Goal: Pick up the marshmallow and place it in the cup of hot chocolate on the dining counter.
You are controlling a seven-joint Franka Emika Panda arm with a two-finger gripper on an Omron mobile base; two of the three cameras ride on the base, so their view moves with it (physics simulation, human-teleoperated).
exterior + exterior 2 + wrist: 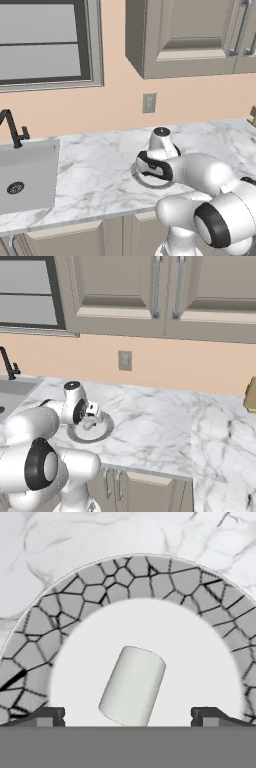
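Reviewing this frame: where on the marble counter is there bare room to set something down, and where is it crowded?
Bare marble counter runs between the sink and the plate, and again right of the plate toward the corner. Crowded spot: the plate itself, where the open gripper hangs over the marshmallow.

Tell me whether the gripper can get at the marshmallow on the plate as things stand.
Probably yes. In the hand view the marshmallow lies on its side on the plate, between the open gripper fingertips, with nothing over or beside it. The gripper hangs just above the plate.
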